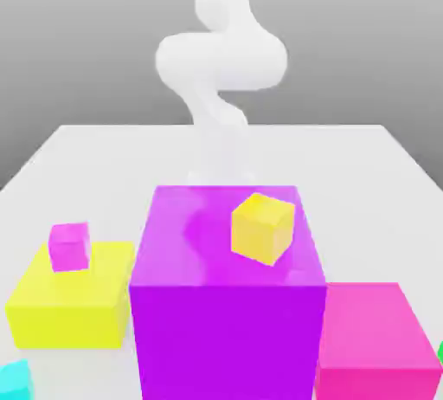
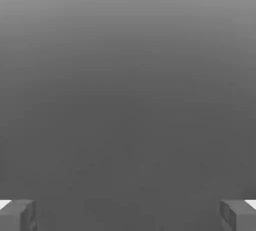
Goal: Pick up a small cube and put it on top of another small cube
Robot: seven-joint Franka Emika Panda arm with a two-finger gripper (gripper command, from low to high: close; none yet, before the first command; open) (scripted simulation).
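At the near edge of the bench (image 1: 363, 156), toward the exterior view's left corner, part of a cyan block (image 1: 14, 379) is seen. A large purple block (image 1: 227, 303) stands at the middle of the near edge, and a large pink block (image 1: 374, 342) is set just beside it on the exterior view's right. A sliver of green (image 1: 439, 353) is cut off at the right border beyond the pink block. On the exterior view's left of the purple block, a large yellow block (image 1: 69, 299) is placed, and the small cube (image 1: 69, 245), magenta-pink, rests on its top face, toward the far side. A small yellow cube (image 1: 262, 227) sits on the top of the purple block, turned at an angle to its edges. Farther back, the white arm (image 1: 221, 61) is seen above the middle of the bench, behind the purple block. In the hand view, the gripper (image 2: 128, 215) is shown with its fingers (image 2: 17, 215) spread wide apart, nothing being held between them, and a plain grey surface lies before it.
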